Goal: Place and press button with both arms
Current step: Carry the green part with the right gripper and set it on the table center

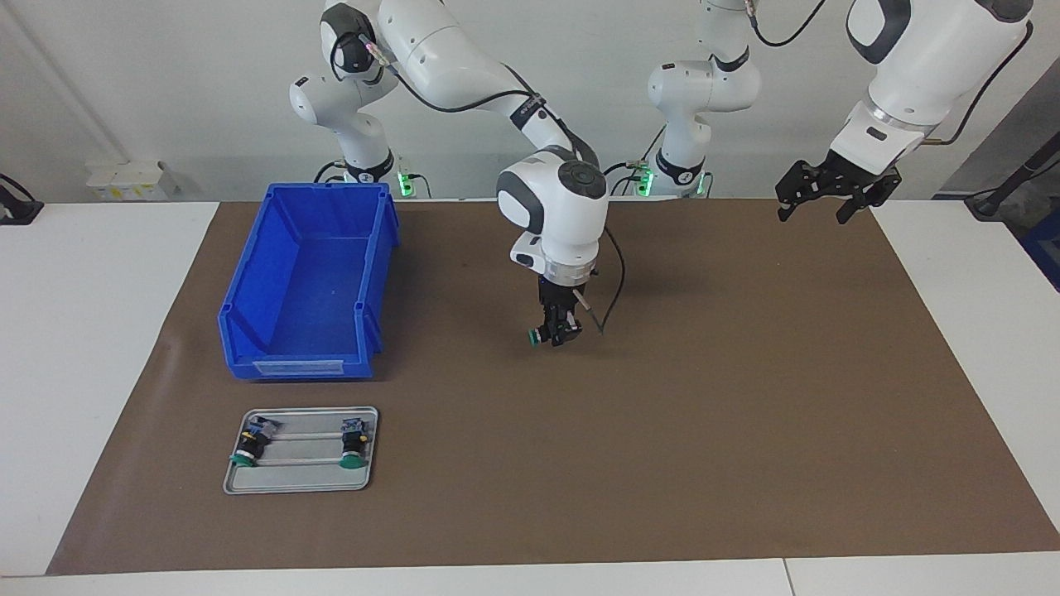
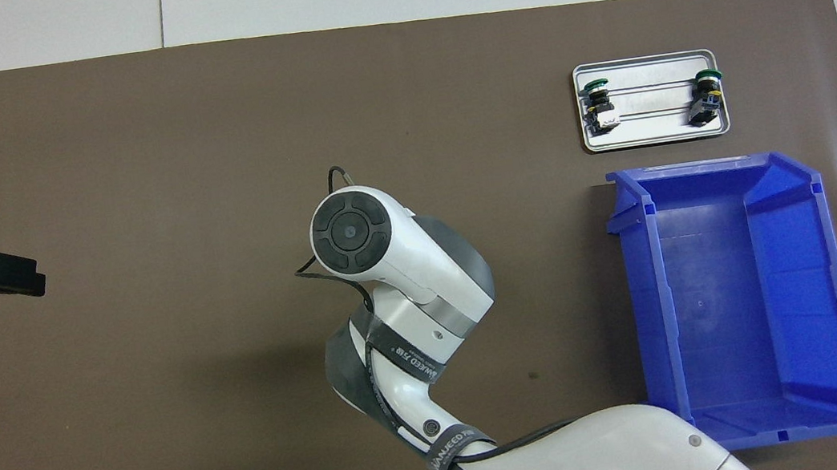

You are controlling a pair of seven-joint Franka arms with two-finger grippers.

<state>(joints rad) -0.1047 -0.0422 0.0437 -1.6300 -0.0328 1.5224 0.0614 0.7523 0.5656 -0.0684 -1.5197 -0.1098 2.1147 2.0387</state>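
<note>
A button (image 1: 539,336) with a green cap is held sideways in my right gripper (image 1: 558,333), which is shut on its black body low over the middle of the brown mat (image 1: 745,414). Whether the button touches the mat I cannot tell. In the overhead view the right arm's wrist (image 2: 354,235) hides both that gripper and the button. My left gripper (image 1: 813,213) hangs open and empty, high over the mat's edge at the left arm's end of the table, and it shows in the overhead view as the left gripper (image 2: 20,278).
A metal tray (image 1: 302,482) (image 2: 656,132) holds two more green-capped buttons (image 1: 248,447) (image 1: 354,444) lying on their sides. A blue bin (image 1: 248,281) (image 2: 650,301) stands nearer to the robots than the tray, at the right arm's end of the table.
</note>
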